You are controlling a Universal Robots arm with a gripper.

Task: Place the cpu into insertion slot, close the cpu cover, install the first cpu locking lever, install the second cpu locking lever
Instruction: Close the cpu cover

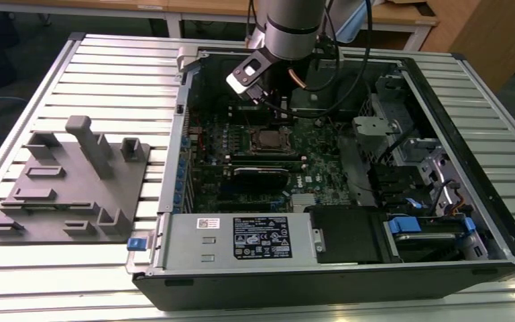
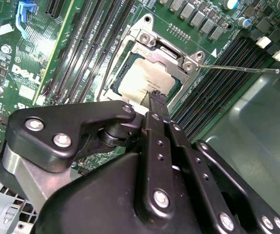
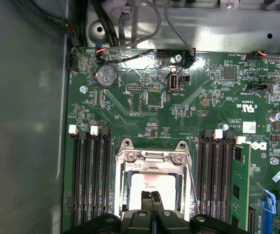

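Observation:
The cpu (image 3: 152, 184) lies flat in the insertion slot (image 1: 267, 140), its pale metal top showing through the window of the cpu cover (image 3: 152, 158). The cover's silvery frame lies down around the chip. My gripper (image 3: 152, 197) is shut with nothing between its black fingers, and its tips hover just over the chip's edge (image 2: 154, 95). A thin wire locking lever (image 2: 237, 68) juts out from one corner of the socket. In the exterior view the gripper (image 1: 271, 111) hangs inside the open case above the socket.
Rows of black memory slots (image 3: 88, 180) flank the socket on both sides. The case's metal wall (image 3: 28, 122) is close by. A power supply box (image 1: 239, 238) sits at the case's front, drive cages (image 1: 418, 168) at the exterior view's right, a grey fixture (image 1: 70, 181) at its left.

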